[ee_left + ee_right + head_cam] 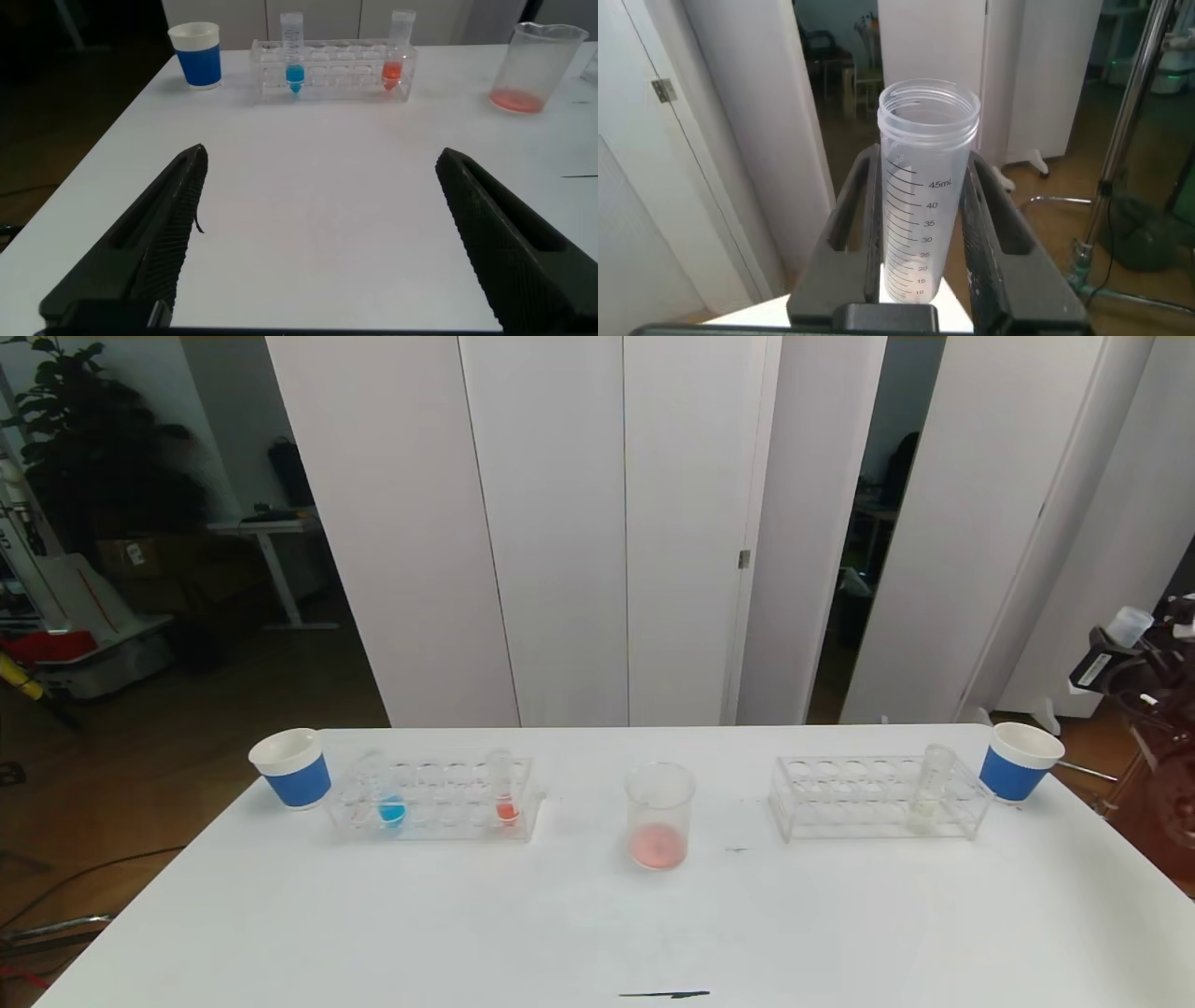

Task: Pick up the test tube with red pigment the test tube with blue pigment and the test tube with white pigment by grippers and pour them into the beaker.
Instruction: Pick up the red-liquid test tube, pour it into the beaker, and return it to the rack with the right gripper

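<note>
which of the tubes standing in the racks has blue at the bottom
The test tube with blue pigment, at the left end of the left rack beside the left cup. The tube at that rack's other end is orange-red; the right rack's tube is pale whitish.

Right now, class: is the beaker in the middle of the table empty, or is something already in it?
Not empty. The beaker stands upright with a shallow pinkish-red layer at its bottom, seen in both the head and left wrist views.

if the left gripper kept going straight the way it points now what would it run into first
Bare table lies ahead of the open left gripper. Going straight on, it would probably first reach the clear rack holding the blue tube and the red tube, though depth is hard to judge.
</note>
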You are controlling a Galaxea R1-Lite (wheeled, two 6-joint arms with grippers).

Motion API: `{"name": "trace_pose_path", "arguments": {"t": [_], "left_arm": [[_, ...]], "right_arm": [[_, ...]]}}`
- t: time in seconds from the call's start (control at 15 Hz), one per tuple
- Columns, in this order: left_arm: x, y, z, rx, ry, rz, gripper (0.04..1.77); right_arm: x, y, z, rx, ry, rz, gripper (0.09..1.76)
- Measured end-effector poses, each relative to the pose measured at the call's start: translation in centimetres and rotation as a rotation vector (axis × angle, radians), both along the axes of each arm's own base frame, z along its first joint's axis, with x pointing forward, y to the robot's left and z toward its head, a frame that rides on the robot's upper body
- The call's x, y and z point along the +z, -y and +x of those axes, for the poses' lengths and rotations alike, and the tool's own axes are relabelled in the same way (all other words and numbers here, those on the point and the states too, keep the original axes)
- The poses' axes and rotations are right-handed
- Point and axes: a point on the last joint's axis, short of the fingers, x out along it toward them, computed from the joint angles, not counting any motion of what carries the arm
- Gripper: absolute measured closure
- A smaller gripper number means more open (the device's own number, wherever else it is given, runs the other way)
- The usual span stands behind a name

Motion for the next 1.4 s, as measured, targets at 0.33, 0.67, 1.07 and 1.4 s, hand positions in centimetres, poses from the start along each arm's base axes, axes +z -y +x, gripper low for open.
{"name": "trace_pose_path", "arguments": {"t": [0.33,0.67,1.07,1.4], "left_arm": [[0.0,0.0,0.0,0.0,0.0,0.0,0.06],[0.0,0.0,0.0,0.0,0.0,0.0,0.06],[0.0,0.0,0.0,0.0,0.0,0.0,0.06],[0.0,0.0,0.0,0.0,0.0,0.0,0.06]], "right_arm": [[-4.2,-0.1,1.7,0.018,-0.078,0.046,1.27],[-7.1,-0.5,2.3,0.024,-0.147,0.065,1.27],[-8.3,-0.8,2.4,0.031,-0.179,0.073,1.27],[-8.6,-1.3,2.6,0.047,-0.19,0.072,0.88]]}}
